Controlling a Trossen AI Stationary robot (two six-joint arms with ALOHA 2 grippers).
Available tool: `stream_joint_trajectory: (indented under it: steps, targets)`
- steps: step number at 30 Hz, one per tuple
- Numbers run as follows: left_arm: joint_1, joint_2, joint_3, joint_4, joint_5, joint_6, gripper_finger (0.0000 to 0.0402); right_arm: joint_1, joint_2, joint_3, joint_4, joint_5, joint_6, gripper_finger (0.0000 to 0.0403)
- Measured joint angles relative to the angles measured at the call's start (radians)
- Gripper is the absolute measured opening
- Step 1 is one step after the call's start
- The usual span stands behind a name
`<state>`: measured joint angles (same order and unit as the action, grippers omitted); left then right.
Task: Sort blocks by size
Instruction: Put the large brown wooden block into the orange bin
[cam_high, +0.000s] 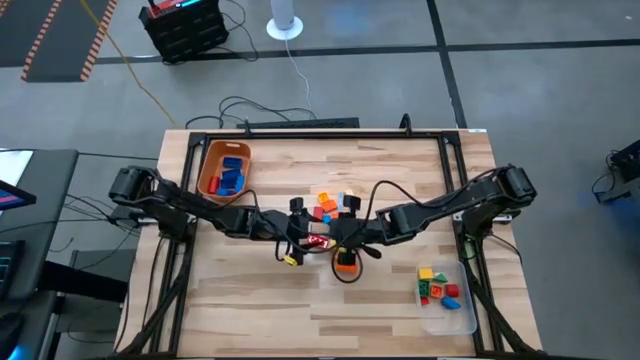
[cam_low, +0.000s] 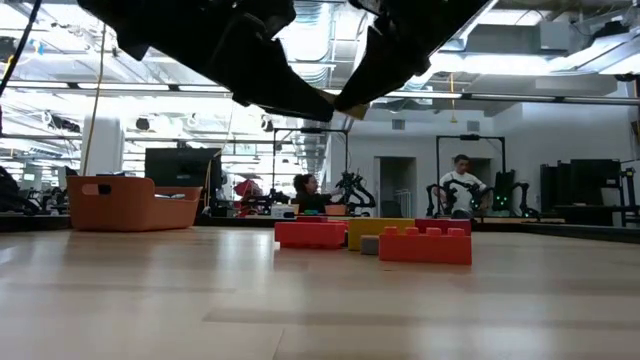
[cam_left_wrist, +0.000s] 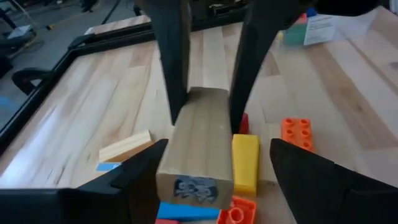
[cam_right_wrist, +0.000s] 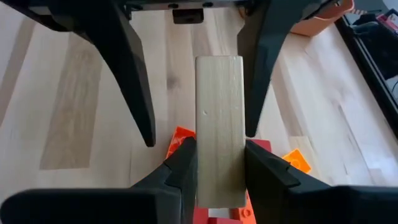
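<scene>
While a tan wooden block (cam_right_wrist: 219, 130) is clamped by the right gripper (cam_right_wrist: 219, 163), its far end is straddled by the left gripper (cam_left_wrist: 211, 163), whose fingers are spread. The block's long axis is pointed from one gripper to the other.

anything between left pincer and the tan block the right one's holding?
Nothing visible. The right pincer grips one end of the tan block; the left pincer is open around its other end, not closed on it.

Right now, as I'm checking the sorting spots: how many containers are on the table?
2: the orange bin on the table's left side, holding blue blocks, and the clear tray on its right side, holding mixed-colour blocks. None appears hidden.
</scene>
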<state>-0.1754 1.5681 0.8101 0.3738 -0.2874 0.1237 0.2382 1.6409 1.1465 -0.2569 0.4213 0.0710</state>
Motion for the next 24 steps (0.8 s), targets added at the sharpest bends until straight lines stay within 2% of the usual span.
stream_joint_trajectory:
  steps: [4, 13, 19, 24]
  targets:
    - [-0.005, 0.000, 0.009, -0.001, -0.005, -0.008, 0.0231, 0.002, 0.000, 0.000, -0.004, -0.002, -0.002, 0.0133]
    - [-0.001, 0.000, 0.011, 0.015, -0.009, -0.012, 0.0100, 0.004, 0.000, 0.000, -0.015, -0.012, -0.016, 0.0135]
    - [-0.001, -0.003, 0.012, -0.002, -0.012, -0.038, 0.0099, 0.017, 0.001, 0.001, -0.026, -0.004, 0.012, 0.0167]
    - [-0.002, -0.102, 0.011, -0.176, -0.059, -0.054, 0.0099, 0.014, -0.031, 0.001, -0.181, -0.003, 0.083, 0.0216]
